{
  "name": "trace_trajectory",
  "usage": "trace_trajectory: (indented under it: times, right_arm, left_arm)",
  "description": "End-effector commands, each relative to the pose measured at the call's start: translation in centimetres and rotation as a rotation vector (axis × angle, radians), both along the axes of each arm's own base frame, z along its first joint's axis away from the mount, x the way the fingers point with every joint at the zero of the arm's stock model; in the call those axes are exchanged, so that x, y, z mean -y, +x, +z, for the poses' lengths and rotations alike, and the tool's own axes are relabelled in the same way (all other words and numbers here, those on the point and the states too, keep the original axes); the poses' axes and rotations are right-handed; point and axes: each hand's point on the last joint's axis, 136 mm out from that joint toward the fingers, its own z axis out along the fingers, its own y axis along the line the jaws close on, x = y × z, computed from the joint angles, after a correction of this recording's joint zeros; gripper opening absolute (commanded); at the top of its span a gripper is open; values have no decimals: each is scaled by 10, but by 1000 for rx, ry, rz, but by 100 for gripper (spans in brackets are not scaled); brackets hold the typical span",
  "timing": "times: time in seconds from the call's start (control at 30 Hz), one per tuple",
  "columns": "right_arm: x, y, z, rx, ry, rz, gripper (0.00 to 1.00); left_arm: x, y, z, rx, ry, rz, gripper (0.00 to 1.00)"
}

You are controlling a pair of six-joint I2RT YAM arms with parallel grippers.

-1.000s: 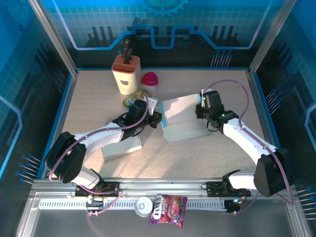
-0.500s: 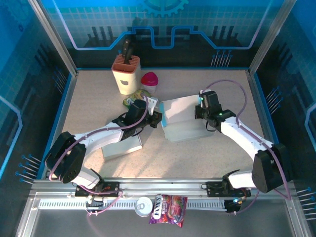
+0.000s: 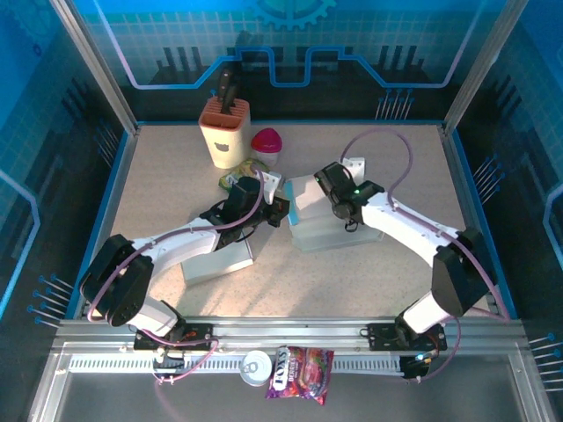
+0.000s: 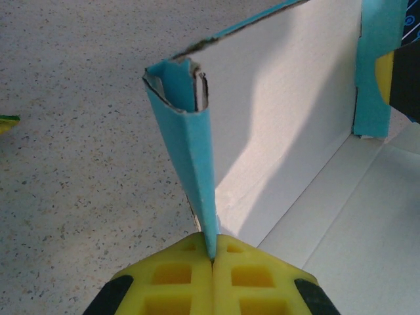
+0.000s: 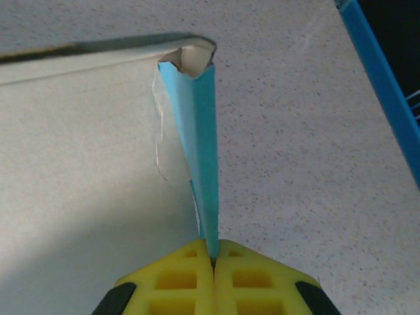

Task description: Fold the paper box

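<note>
Hands [image 4: 212, 261] [image 5: 211, 257] tight on paper box [image 4: 282, 111]

Jaws pinch the blue fold [image 4: 190, 164] of the paper box [image 4: 282, 105] (white inside).

Speckled beige tabletop [image 3: 369, 272], blue-lit grid-patterned walls [image 3: 352, 44], aluminium corner posts [image 3: 93, 66], blue table edging [image 3: 109, 202].

Seen from above, my right gripper [image 3: 318, 183] and its wrist hide the far part of the paper box [image 3: 312, 236], and where my left gripper [image 3: 283, 211] pinches it is too small to tell. In my wrist views the bottom edge cuts off my yellow pads [image 4: 177, 279], and the box runs out of frame.
</note>
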Motion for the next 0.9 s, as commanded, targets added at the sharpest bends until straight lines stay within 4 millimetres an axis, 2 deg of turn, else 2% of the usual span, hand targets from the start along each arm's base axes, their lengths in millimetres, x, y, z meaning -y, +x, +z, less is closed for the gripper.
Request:
trace_trajectory:
  times: [0.0,0.13,0.3,0.5,0.63,0.7,0.87]
  right_arm:
    - [9,-3,16,45,-59,-93,0]
    - [-6,1,16,27,-55,-37,0]
    - [-30,7,18,55,84,135,0]
    - [-35,7,28,75,264,247,0]
    - [-34,5,30,78,290,268,6]
    - [-32,5,25,72,279,258,0]
    - [-25,-2,3,81,243,206,0]
  left_arm:
    - [13,-9,20,23,-63,-68,0]
    - [13,-9,18,20,-63,-66,0]
    - [13,-10,16,19,-62,-67,0]
    - [11,-7,12,9,-57,-59,0]
    - [10,-5,6,-4,-55,-52,0]
    - [12,-3,2,-10,-54,-51,0]
    - [11,2,-20,-33,-33,-27,0]
